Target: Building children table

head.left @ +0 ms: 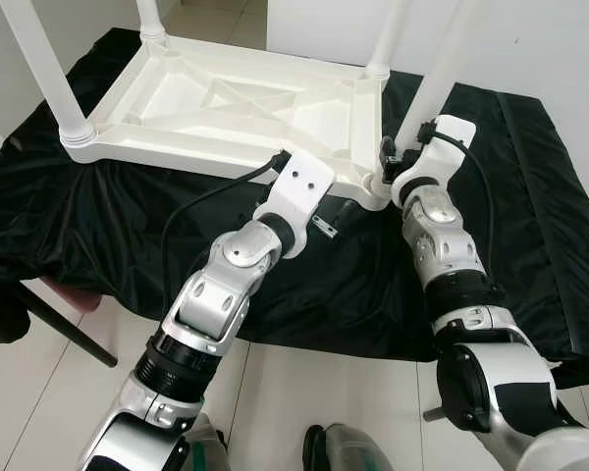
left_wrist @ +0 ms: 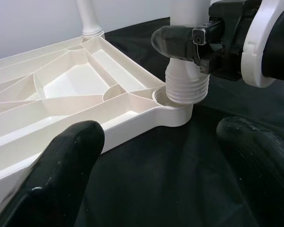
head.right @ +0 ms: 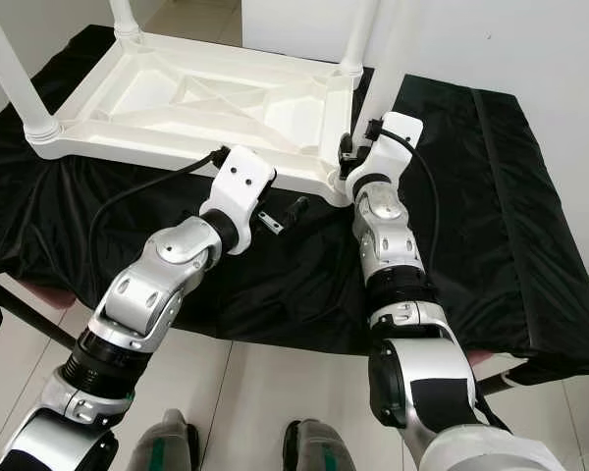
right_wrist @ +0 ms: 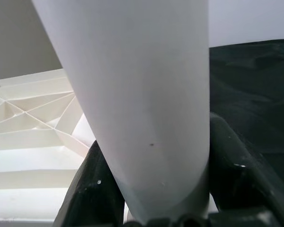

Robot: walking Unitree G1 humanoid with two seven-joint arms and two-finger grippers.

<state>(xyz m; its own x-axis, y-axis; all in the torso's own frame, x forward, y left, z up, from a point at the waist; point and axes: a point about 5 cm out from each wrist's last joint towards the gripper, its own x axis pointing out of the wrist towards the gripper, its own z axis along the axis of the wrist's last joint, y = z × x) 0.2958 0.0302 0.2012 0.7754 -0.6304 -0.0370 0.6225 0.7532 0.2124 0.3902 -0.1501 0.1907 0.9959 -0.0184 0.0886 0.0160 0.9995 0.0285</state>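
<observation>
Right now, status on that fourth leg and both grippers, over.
Right gripper shut on the fourth leg, threads sitting at the corner socket, not fully down. Left gripper open, beside the upturned tabletop. Nothing in the way.

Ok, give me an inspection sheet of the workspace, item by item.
Surface: black cloth over a low platform.
Job's things: white tabletop lies upside down, three legs standing in its corners; fourth leg rests tilted at the near-right socket, threads showing, not seated.
Clutter: nothing seen.
Grippers: right gripper shut on the fourth leg near its base; left gripper open, above the cloth beside the tabletop's near edge.
Cables: black cable runs along the left arm; another on the right wrist.
Surroundings: white wall, tiled floor, dark rod at left.
</observation>
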